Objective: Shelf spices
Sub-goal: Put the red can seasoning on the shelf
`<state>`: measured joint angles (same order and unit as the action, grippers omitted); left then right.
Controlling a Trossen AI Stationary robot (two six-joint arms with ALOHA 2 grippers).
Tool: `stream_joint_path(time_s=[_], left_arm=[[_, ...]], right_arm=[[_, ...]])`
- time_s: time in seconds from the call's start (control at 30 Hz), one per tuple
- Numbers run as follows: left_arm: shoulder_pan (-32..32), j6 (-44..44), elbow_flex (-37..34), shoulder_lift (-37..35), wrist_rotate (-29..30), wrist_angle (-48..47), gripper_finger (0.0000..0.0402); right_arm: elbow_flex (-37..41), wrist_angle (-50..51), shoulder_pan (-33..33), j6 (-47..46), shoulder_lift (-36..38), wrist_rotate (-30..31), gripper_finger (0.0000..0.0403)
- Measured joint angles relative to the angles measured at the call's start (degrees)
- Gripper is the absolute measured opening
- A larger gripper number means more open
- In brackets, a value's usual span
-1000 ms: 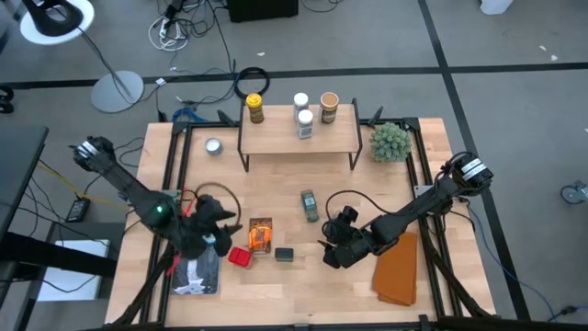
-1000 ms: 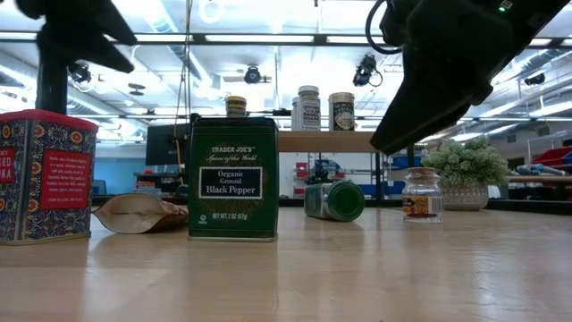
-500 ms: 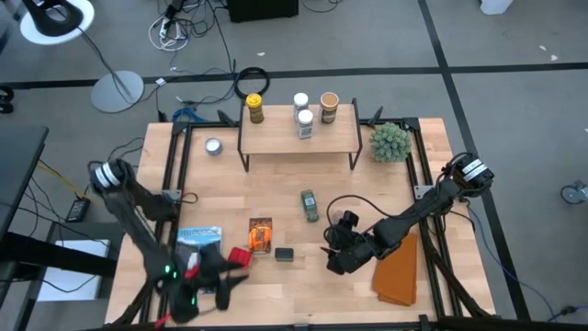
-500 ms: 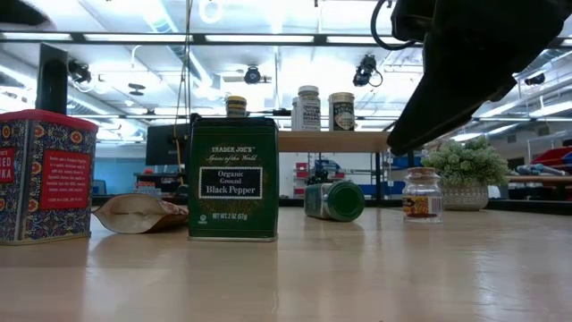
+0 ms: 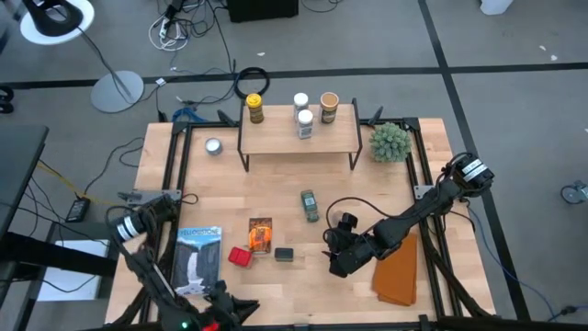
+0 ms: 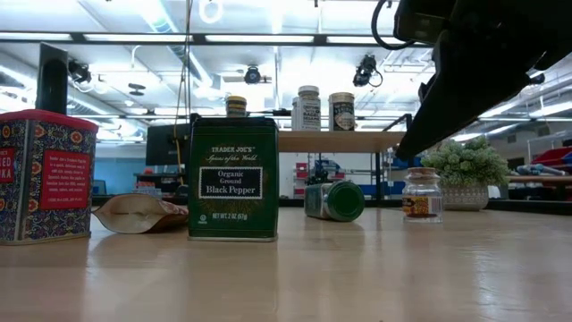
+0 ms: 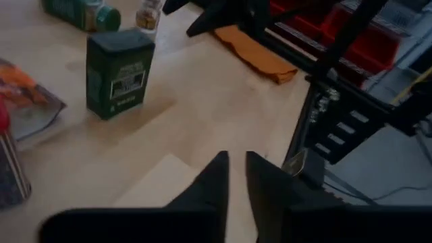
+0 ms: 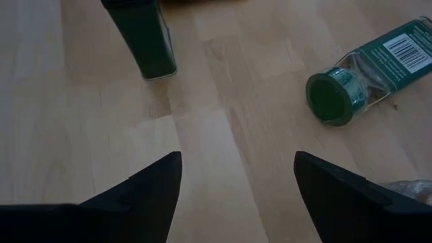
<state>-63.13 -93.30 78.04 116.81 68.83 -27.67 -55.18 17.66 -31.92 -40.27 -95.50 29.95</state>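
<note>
on top of the shelf [image 5: 299, 140] at the far side of the table [image 5: 367, 198] four jars already stand: a yellow-lidded jar [image 5: 254, 108] toward its left end, two white-lidded jars [image 5: 302, 115] one in front of the other near the middle, and a tan-lidded jar [image 5: 329, 107] just right of them. down on the tabletop, nearer the front, a green-lidded jar [image 5: 310, 205] lies on its side, with an orange packet [image 5: 261, 234] lying flat to its left, a red tin [image 5: 240, 257] in front of that, and a dark green pepper box [image 6: 233, 178] standing upright between the tin and the right arm. a small clear jar [image 6: 422, 195] stands upright close by the right arm. the right gripper [image 8: 236, 177] hangs low over bare wood with its fingers spread wide and nothing between them, the pepper box and the fallen green-lidded jar ahead of it. the left gripper [image 7: 237, 177] sits over the tabletop near its front edge, left of the middle, its two fingers drawn nearly together on nothing. a blue-and-white flat packet [image 5: 198, 259] lies near the front left, an orange cloth [image 5: 399, 268] by the front right, a spiky green plant [image 5: 389, 141] beside the shelf.
</note>
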Motion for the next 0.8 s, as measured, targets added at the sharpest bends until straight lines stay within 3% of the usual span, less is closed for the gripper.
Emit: stream_joint_path(time_s=[0.1, 0.23, 0.43, 0.63, 0.8], left_arm=[[-0.4, -6.0, 6.5, 3.7, 0.0, -8.7, 0.0008], [-1.0, -17.7, 13.1, 7.7, -2.0, -24.3, 0.0004], [-2.2, -33.0, 15.2, 9.6, -7.9, -38.9, 0.0002], [-2.4, -36.2, 15.2, 9.6, -8.2, -40.0, 0.0004], [-2.1, -32.8, 15.2, 9.6, -5.3, -35.5, 0.0007]], right_arm=[[0.0, 0.0, 0.0, 0.0, 0.0, -0.2, 0.0282], [0.0, 0.0, -0.2, 0.9, 0.0, -0.3, 0.0278], [0.0, 0.0, -0.4, 2.0, 0.0, -0.3, 0.0273], [0.0, 0.0, -0.4, 2.9, 0.0, -0.3, 0.0272], [0.0, 0.0, -0.4, 3.0, 0.0, -0.3, 0.0272]])
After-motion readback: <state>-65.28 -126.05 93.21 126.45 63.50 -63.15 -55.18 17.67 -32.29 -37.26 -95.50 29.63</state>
